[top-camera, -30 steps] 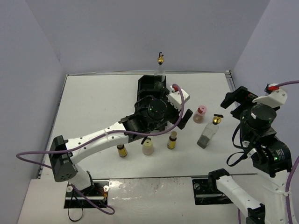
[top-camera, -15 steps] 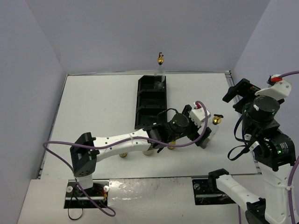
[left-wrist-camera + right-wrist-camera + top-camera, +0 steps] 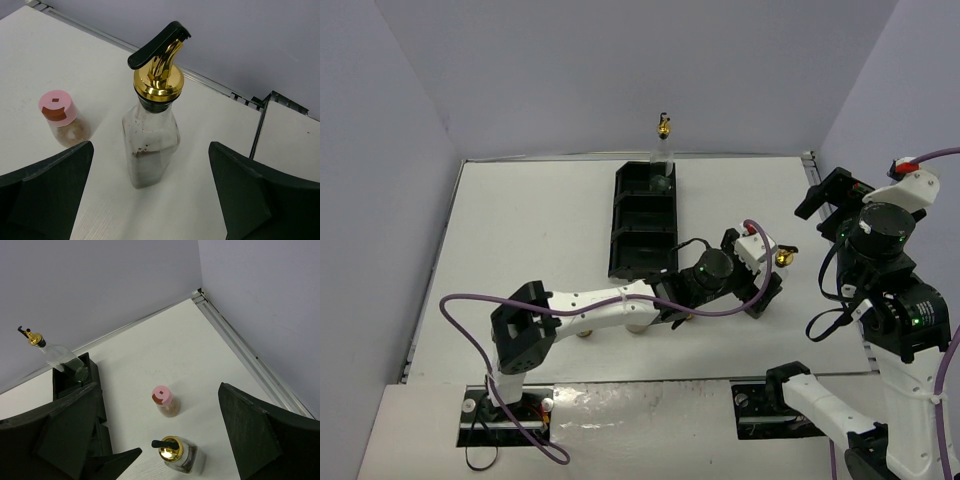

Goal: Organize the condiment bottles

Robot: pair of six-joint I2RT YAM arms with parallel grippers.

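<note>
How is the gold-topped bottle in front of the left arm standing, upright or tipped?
Upright: the gold-topped bottle rests on its base on the table, pourer top uppermost.

The white table (image 3: 530,230) carries a long black tray (image 3: 642,228). Right of the tray, a pink-capped bottle (image 3: 163,400) and a gold-topped clear bottle (image 3: 150,145) stand upright, near each other but apart.

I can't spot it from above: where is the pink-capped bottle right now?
Left wrist view: the pink-capped bottle stands upright on the table, image-left of the tall gold-topped bottle, apart from it.
</note>
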